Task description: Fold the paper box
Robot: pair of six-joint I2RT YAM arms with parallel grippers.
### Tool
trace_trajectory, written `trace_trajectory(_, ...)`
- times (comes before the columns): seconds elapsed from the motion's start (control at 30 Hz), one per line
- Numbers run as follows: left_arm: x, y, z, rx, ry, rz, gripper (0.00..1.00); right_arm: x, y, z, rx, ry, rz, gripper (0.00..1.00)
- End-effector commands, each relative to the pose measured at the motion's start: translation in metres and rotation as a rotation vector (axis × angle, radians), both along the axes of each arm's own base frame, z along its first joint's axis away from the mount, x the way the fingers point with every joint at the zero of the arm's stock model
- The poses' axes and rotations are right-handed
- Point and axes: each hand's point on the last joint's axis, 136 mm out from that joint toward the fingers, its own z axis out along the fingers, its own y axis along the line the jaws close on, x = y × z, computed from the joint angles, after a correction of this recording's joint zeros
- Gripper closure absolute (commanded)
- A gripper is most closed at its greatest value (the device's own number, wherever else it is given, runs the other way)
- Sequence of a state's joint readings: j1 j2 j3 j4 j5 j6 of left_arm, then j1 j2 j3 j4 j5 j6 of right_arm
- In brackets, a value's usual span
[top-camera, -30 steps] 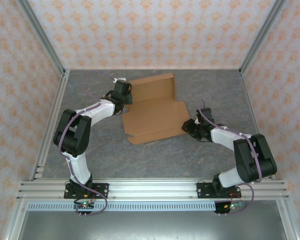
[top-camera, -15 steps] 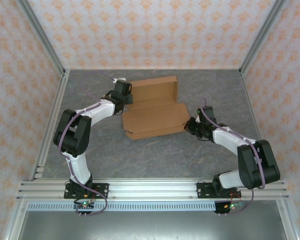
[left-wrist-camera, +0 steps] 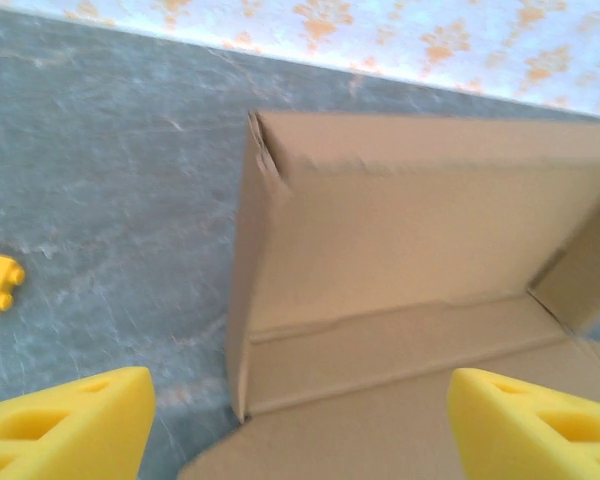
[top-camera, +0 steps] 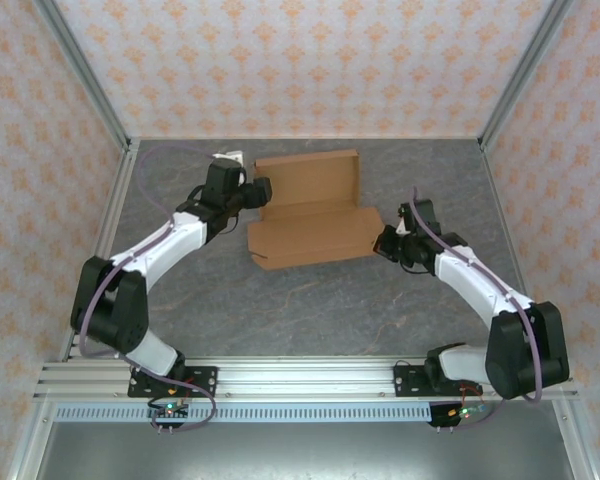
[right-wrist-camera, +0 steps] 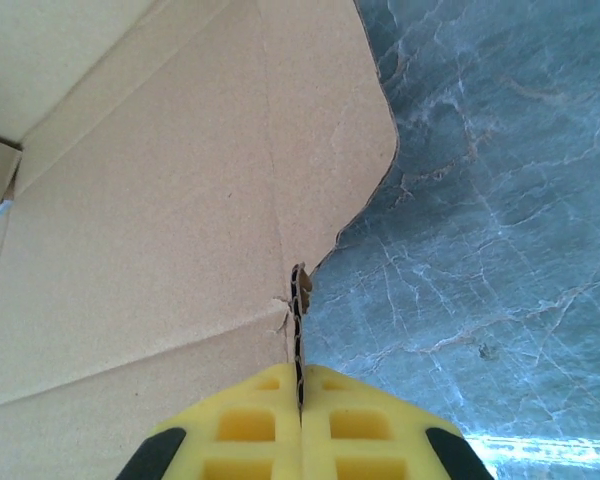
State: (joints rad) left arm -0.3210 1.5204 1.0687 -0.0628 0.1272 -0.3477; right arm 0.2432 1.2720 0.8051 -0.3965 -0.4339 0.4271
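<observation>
Paper box (top-camera: 310, 212) flap in right gripper (right-wrist-camera: 300, 388)

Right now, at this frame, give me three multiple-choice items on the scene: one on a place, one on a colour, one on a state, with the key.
1. Where is the right gripper?
A. at the paper box's right edge
B. at its left edge
C. high above its middle

2. What colour are the left gripper's fingers?
A. black
B. yellow
C. red

3. How is the left gripper?
A. shut on the paper box
B. shut, holding nothing
C. open, holding nothing

Key:
1 A, it pinches the right flap's edge.
2 B, they show yellow in the left wrist view.
3 C, its fingers stand wide apart.
</observation>
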Motion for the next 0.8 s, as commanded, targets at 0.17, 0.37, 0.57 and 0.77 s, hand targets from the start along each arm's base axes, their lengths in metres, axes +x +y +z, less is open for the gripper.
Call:
trace_trajectory(0.17, -0.057, -0.015, 0.038, -0.051, -0.068, -0.16, 0.23, -0.003, -0.015, 0.05, -0.104, 0.003, 0.102, 1.0)
trace_trajectory(0.37, -0.059, -0.011, 0.045, -0.047, -0.086, -0.133, 0.24, 0.005, -0.027, 0.079, -0.166, -0.013, 0.11, 1.0)
trace_trajectory(0.57, -0.052, -0.014, 0.04, -0.049, -0.081, -0.128, 0.24, 0.024, -0.033, 0.088, -0.163, -0.026, 0.064, 0.81)
trace_trajectory(0.77, -0.05, -0.023, 0.051, -0.019, -0.108, -0.204, 0.24, 0.048, -0.03, 0.102, -0.119, -0.085, 0.028, 0.7)
